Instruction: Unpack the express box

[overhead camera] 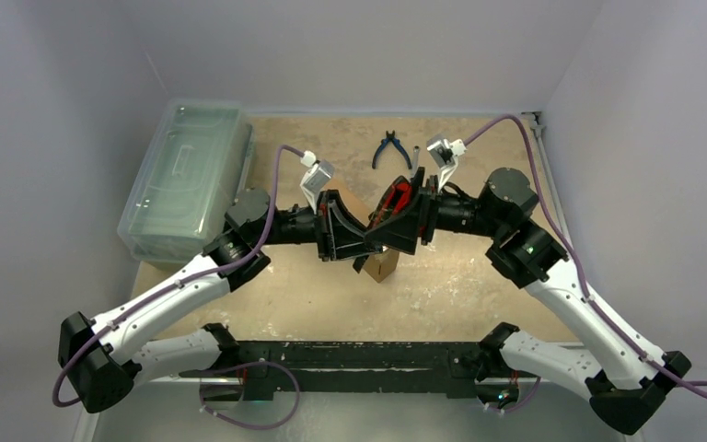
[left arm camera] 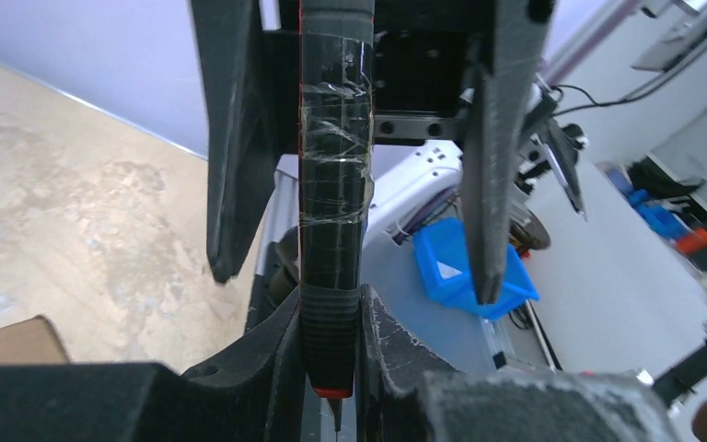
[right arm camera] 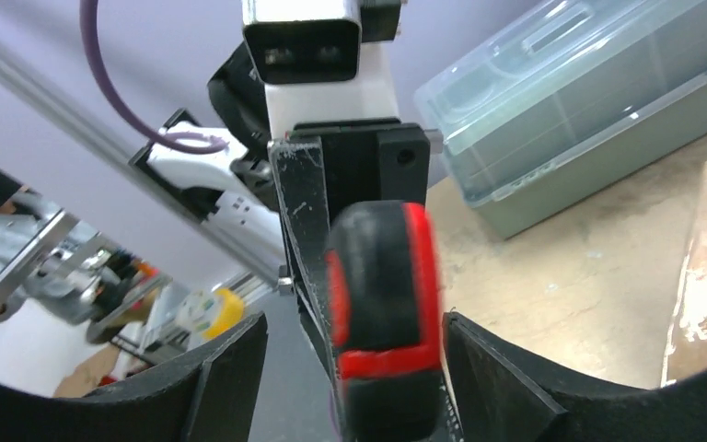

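The brown cardboard express box [overhead camera: 380, 266] lies on the table under both grippers and is mostly hidden by them. A corner shows in the left wrist view [left arm camera: 11, 342]. My left gripper [overhead camera: 365, 235] is shut on the thin end of a black-and-red hand tool [left arm camera: 333, 230], and its jaws [left arm camera: 331, 318] press on the ribbed black collar above the red ring. My right gripper [overhead camera: 392, 214] faces it with its jaws spread wide on either side of the tool's thick black-and-red handle [right arm camera: 385, 304]. There is a clear gap on one side of the handle [right arm camera: 350, 324].
A large clear lidded plastic bin [overhead camera: 184, 175] stands along the table's left edge and also shows in the right wrist view [right arm camera: 589, 101]. Blue-handled pliers [overhead camera: 392, 147] lie at the back centre. Walls close in the back and both sides.
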